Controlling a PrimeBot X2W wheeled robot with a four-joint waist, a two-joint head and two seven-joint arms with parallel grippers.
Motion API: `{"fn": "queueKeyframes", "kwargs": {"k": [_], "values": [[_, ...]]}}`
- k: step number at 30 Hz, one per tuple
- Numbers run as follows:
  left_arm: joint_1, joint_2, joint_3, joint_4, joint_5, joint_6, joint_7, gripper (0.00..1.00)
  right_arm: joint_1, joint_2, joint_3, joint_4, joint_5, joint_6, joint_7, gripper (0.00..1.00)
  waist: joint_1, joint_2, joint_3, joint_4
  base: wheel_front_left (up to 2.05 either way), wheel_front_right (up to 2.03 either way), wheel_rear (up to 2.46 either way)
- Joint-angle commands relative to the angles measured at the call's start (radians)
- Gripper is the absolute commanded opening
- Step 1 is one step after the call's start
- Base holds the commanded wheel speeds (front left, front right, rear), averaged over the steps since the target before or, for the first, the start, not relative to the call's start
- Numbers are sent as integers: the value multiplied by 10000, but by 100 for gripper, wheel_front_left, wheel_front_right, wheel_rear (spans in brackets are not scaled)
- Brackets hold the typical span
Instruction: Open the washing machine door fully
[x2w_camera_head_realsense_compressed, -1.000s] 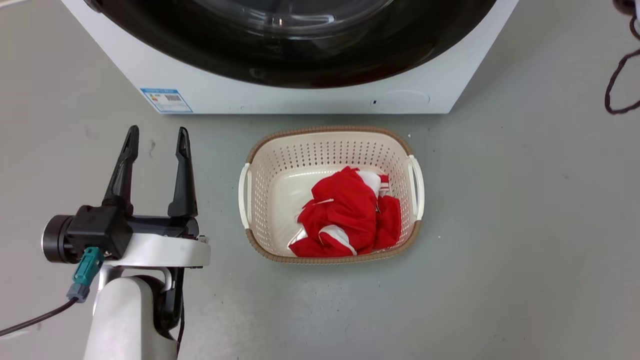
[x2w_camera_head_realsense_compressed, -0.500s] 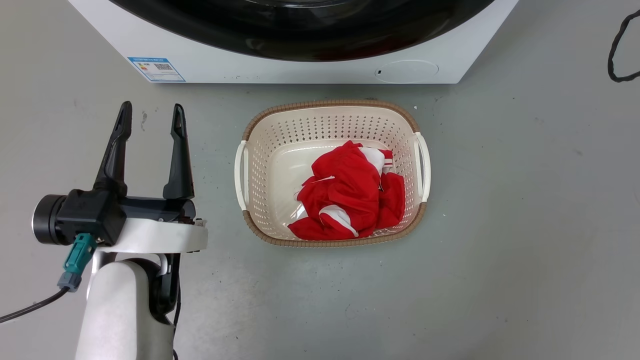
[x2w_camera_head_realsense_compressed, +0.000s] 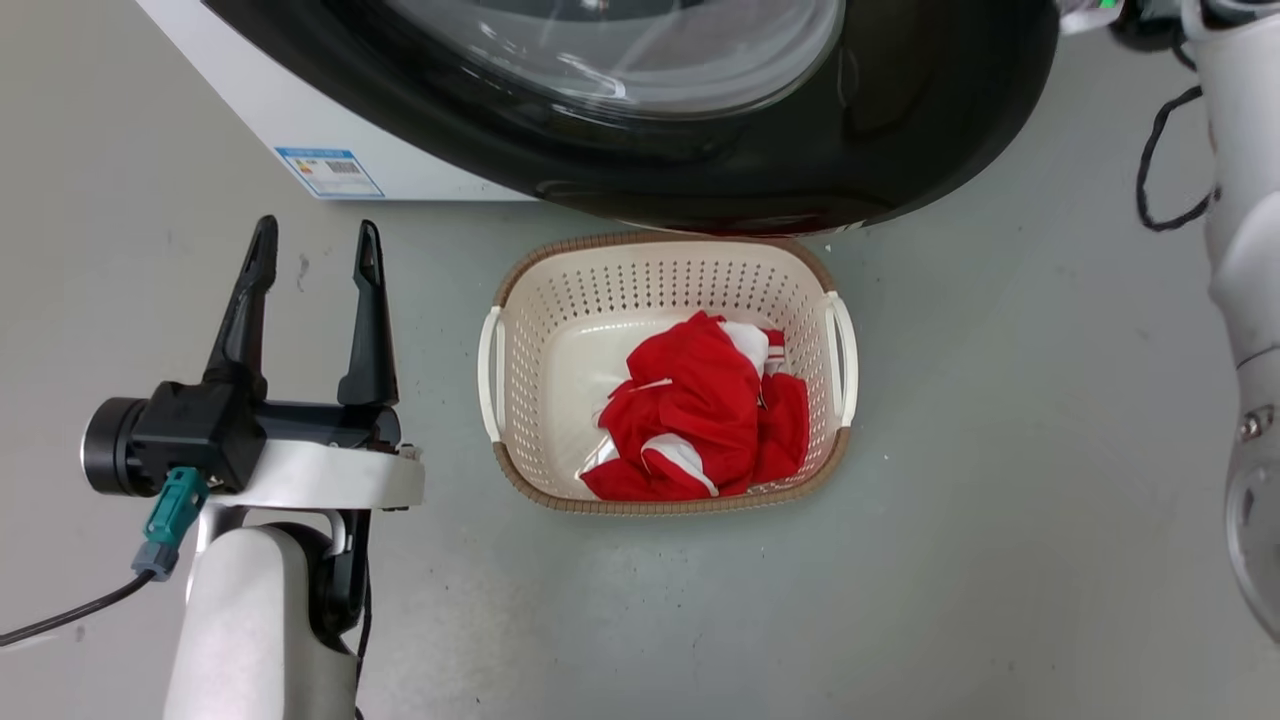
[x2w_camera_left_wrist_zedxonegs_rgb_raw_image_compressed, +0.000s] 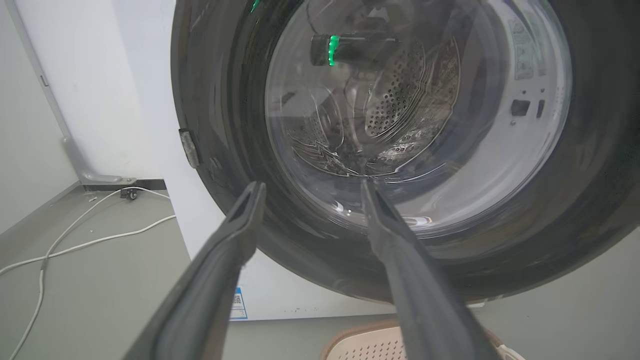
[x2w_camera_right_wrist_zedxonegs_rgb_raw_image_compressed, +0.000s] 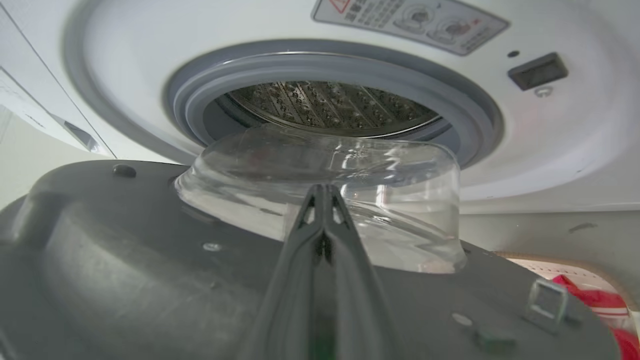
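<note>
The washing machine door (x2w_camera_head_realsense_compressed: 800, 150), a glossy black rim around a clear glass bowl, stands partly open and overhangs the far edge of the basket. The washing machine (x2w_camera_head_realsense_compressed: 230, 110) is a white box behind it. My left gripper (x2w_camera_head_realsense_compressed: 312, 240) is open at the lower left, apart from the door. In the left wrist view the left gripper (x2w_camera_left_wrist_zedxonegs_rgb_raw_image_compressed: 312, 185) points at the door's outer face (x2w_camera_left_wrist_zedxonegs_rgb_raw_image_compressed: 215, 100). My right gripper (x2w_camera_right_wrist_zedxonegs_rgb_raw_image_compressed: 324, 189) is shut, its fingers lying along the door's grey inner side (x2w_camera_right_wrist_zedxonegs_rgb_raw_image_compressed: 125, 260) with the tips at the glass bowl (x2w_camera_right_wrist_zedxonegs_rgb_raw_image_compressed: 350, 165). Beyond is the steel drum (x2w_camera_right_wrist_zedxonegs_rgb_raw_image_compressed: 325, 107).
A cream perforated basket (x2w_camera_head_realsense_compressed: 560, 300) holding red and white cloth (x2w_camera_head_realsense_compressed: 700, 410) sits on the grey floor just below the door. My pale right forearm (x2w_camera_head_realsense_compressed: 1245, 250) runs down the right edge, beside a dark cable (x2w_camera_head_realsense_compressed: 1150, 180). White cables (x2w_camera_left_wrist_zedxonegs_rgb_raw_image_compressed: 75, 245) lie on the floor left of the machine.
The door has swung outward and now overhangs the basket's far rim. My right forearm has come into the head view at the right. The left gripper stays open in place.
</note>
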Motion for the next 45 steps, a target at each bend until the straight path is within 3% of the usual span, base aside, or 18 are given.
{"fn": "queueKeyframes", "kwargs": {"k": [1,14,22,25,30,31,35,45], "values": [[172,-8,-34,33,13,-7,-27,100,265,88,-4,-103,92,-2,247,0,-1,0,-145,3,0,0,0],[1024,-67,-224,505,53,-11,-27,100,2197,86,-196,-1178,1037,-2,3504,0,-1,0,-1719,120,0,0,0],[1787,-93,-371,673,-84,147,-27,100,3838,402,941,-2414,1370,-2,4383,0,-1,0,-2686,60,0,0,0],[2036,-98,-547,761,-240,224,-27,100,4420,425,1683,-2897,2076,-2,4531,0,-1,0,-2966,119,0,0,0],[2342,-90,-968,880,-496,392,-27,100,5313,435,3152,-3647,3438,-2,4010,0,-1,0,-3416,266,0,0,0],[2542,-93,-1138,911,-590,520,-27,100,5895,428,4417,-4127,4281,-2,3204,0,-1,0,-3685,374,0,0,0],[2695,-92,-1215,897,-639,599,-27,100,6309,441,5704,-4476,5018,-2,2296,0,-1,0,-3825,475,0,0,0],[2845,-95,-1151,877,-675,666,-27,100,6497,413,7206,-4686,6205,-2,-218,0,-1,0,-3892,489,0,0,0]]}}
